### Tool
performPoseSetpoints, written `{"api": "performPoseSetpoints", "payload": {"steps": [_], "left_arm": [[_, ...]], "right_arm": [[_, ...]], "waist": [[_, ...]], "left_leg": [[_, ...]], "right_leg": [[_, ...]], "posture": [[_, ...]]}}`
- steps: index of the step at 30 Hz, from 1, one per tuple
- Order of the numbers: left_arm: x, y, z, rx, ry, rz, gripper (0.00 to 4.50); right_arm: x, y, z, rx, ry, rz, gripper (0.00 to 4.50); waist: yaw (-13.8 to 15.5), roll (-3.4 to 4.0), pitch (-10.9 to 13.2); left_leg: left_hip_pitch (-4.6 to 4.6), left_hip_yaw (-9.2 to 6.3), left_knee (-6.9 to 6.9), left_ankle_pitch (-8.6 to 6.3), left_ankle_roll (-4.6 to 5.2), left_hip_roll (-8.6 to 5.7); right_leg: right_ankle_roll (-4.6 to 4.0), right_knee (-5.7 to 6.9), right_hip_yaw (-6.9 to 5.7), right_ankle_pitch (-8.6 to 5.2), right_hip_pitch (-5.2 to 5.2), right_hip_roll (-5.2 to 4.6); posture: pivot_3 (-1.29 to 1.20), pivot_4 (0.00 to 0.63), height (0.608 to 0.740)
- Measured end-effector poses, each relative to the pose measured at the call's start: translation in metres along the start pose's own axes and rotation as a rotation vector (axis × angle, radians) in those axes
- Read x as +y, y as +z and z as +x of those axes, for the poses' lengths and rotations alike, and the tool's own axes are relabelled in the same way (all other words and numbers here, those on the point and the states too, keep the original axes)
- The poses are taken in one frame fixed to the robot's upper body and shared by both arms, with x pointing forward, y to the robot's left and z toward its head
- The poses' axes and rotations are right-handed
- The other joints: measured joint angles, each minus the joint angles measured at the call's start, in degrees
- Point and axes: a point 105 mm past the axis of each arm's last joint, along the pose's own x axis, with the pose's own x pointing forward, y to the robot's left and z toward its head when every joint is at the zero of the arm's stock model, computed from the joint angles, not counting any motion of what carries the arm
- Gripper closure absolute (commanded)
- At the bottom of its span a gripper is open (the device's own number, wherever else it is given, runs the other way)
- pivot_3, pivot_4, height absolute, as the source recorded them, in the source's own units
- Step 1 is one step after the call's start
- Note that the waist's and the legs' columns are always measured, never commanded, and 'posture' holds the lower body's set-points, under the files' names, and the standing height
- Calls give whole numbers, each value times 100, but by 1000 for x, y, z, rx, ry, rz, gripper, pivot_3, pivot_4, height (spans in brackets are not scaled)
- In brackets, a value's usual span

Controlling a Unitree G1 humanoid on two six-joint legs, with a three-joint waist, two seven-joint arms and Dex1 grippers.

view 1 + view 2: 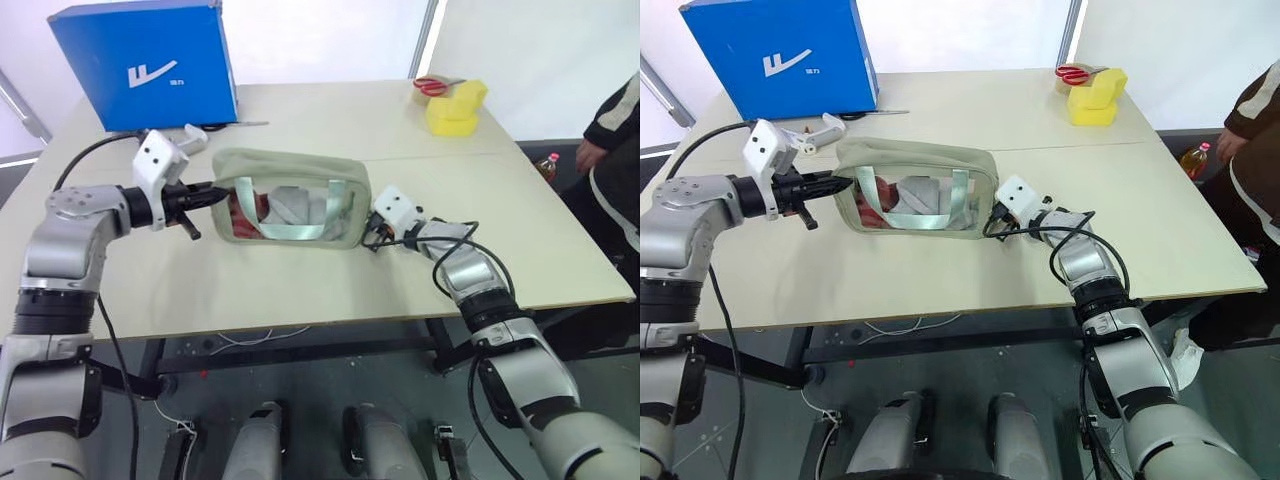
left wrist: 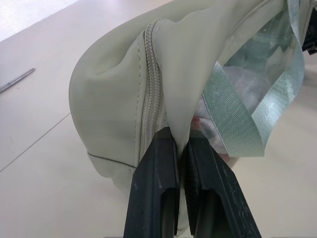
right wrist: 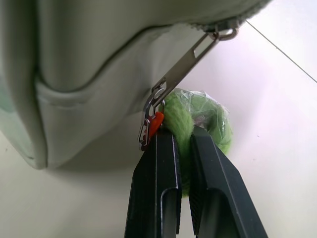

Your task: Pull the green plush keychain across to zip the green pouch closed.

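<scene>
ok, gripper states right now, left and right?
Left gripper: shut on the green pouch fabric by the zipper.
Right gripper: shut on the green plush keychain.

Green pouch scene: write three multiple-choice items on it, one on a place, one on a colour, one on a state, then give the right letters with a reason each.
1. Where does the blue box stand?
A. at the table's far edge on the robot's left
B. beside the right gripper
C. on top of the pouch

2. What colour is the foam block at the far right of the table?
A. red
B. yellow
C. black

3. What is the right gripper doing?
A. hanging open above the table
B. shut on the green plush keychain
C. shut on the blue box

Answers: 1 A, the box stands behind the left gripper, which pinches the green pouch. 2 B, it is plainly yellow. 3 B, the right wrist view shows its fingers clamped on the fuzzy ring at the zipper pull.
</scene>
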Motion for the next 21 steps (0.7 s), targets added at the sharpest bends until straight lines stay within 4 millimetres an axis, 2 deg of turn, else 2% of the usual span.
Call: {"api": "performPoseSetpoints", "payload": {"steps": [3,5,9,10,14,18,21], "left_arm": [[0,0,1,-1,5,-3,3443],[2,-1,0,-5,8,-16,2420],[8,7,-7,-35,11,-49,378],[12,9,-11,-42,22,-56,22],[19,11,-25,-35,33,-46,22],[22,6,-30,-33,64,-83,22],[26,6,-37,-38,89,-106,22]], "right_arm": [[-9,8,-9,-26,13,85,3392],[-17,18,-19,-49,33,123,2362],[-38,48,-54,-90,86,75,321],[-40,55,-64,-97,105,64,0],[-41,70,-90,-96,186,45,0],[-27,95,-100,-155,265,83,0],[-21,113,-103,-204,257,67,0]], "waist": [[10,1,0],[22,1,1],[34,2,1],[30,1,1],[16,1,1],[16,2,1],[22,1,1]], "left_leg": [[-2,1,1,0,0,0],[-3,1,2,0,0,0],[-7,2,3,-2,3,-1],[-6,1,3,-2,3,0],[-3,5,-1,-4,3,1],[-4,1,-2,-5,3,17],[-6,2,-1,-7,1,17]], "right_leg": [[2,0,2,1,-1,-2],[2,0,2,1,-2,-2],[1,-1,1,0,-5,-5],[-4,-1,1,-3,-5,-5],[-17,-4,4,-10,-7,-10],[-18,-3,15,-10,-14,-13],[-19,-8,18,-11,-15,-15]], "posture": [[0,150,740],[0,150,740],[0,150,740],[0,150,740],[0,150,740],[0,150,740],[0,150,740]]}}
